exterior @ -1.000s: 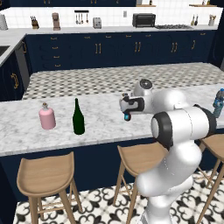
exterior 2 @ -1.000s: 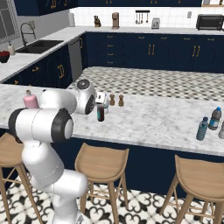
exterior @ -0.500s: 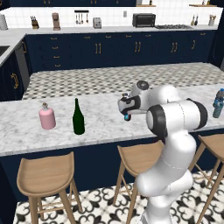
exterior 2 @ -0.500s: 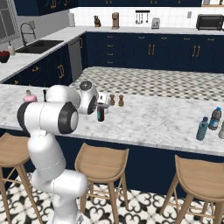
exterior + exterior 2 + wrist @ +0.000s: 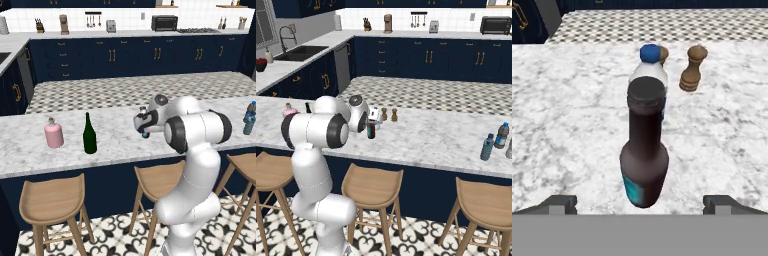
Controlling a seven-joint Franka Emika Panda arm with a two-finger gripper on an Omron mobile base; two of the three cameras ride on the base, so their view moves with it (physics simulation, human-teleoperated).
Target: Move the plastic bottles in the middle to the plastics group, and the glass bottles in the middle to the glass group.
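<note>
Two finger tips of the gripper [image 5: 640, 204] sit far apart at the bottom corners of the hand view, jaws spread wide and holding nothing. Between them, in the centre of that view, stands the dark glass bottle [image 5: 644, 150] with its blue label low on the body, upright on the marble worktop [image 5: 572, 125]. Just behind it, partly hidden, stands a clear plastic bottle [image 5: 651, 67] with a blue cap, and to the upper right a brown shaker [image 5: 692, 69]; a second shaker peeks out beside the blue cap. In the right base view the dark bottle [image 5: 371, 130] appears left of centre, right in front of the hand. In the left base view, the pink bottle [image 5: 54, 135] and the tall green wine bottle [image 5: 89, 135] stand side by side at the left, while the blue plastic bottle [image 5: 249, 118] stands at the far right edge.
</note>
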